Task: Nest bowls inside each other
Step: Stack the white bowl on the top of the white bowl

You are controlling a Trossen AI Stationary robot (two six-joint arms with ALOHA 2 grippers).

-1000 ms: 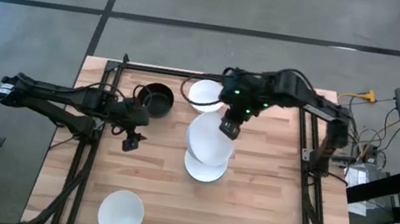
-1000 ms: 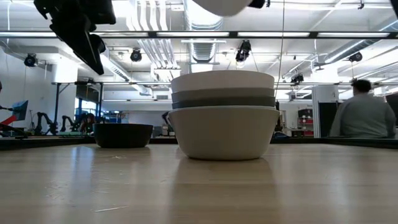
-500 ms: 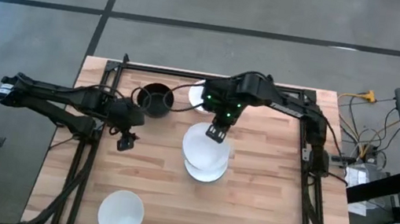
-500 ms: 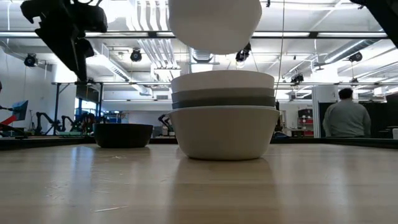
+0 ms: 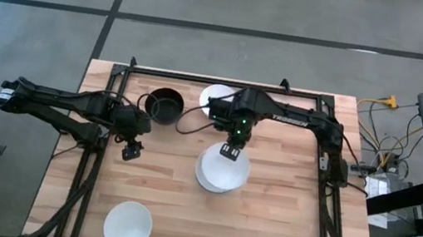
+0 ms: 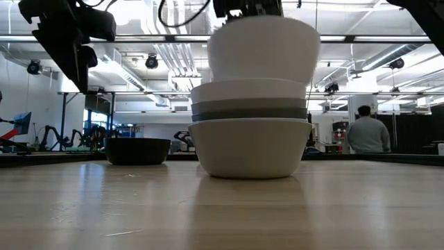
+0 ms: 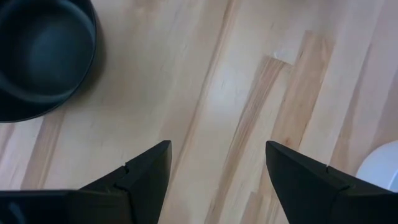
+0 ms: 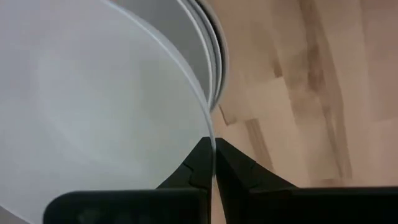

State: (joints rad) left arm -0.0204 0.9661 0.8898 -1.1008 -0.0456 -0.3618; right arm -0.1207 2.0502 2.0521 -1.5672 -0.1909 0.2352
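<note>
A lone white bowl (image 5: 127,225) sits at the near worktop (image 5: 279,229) edge. Mid-worktop, the right tool (image 5: 230,153) pinches a white bowl's (image 6: 263,48) rim above the stack (image 6: 250,132). The left tool (image 5: 130,153) hangs released near the black bowl (image 5: 165,105).

Bowls on the surface (image 5: 280,221), counted from the high view: one black bowl (image 5: 165,105) upper left; one white bowl (image 5: 213,98) top centre; one white bowl (image 5: 127,224) lower left. Centre stack (image 6: 250,139): three layers visible in low view, plus one white bowl (image 6: 263,48) above it.
</note>
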